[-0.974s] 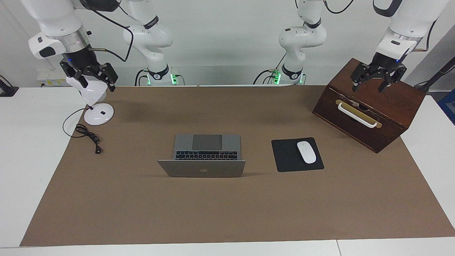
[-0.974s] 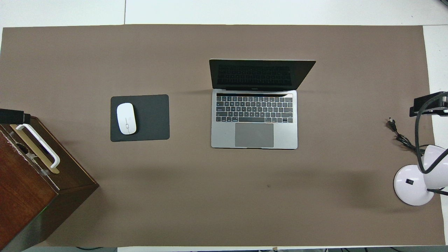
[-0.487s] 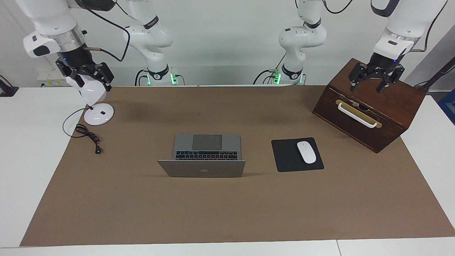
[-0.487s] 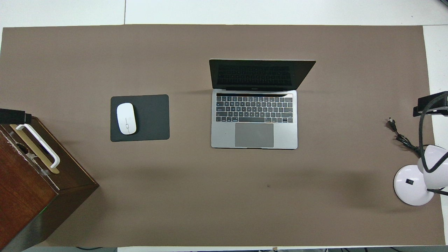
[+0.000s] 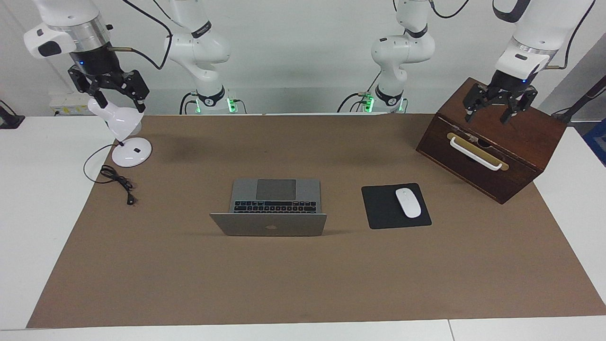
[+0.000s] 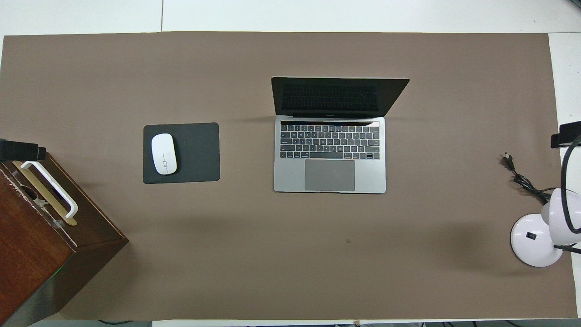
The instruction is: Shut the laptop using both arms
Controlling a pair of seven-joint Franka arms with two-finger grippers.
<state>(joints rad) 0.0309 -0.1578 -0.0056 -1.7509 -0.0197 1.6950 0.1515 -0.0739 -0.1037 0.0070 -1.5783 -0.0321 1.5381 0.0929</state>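
Open laptop [image 5: 268, 210] mid-worktop beside mouse pad [image 5: 396, 205]; left pincer [image 5: 495, 107] spread empty over wooden box [image 5: 492, 139], right pincer [image 5: 108, 89] spread empty over lamp [image 5: 124, 132].

A white table [image 5: 42, 199] is being covered by a brown mat [image 5: 303, 274]. Laptop [image 5: 274, 206], mouse pad [image 5: 381, 208], wooden box [image 5: 497, 142] and lamp [image 5: 130, 151] are being carried on it.
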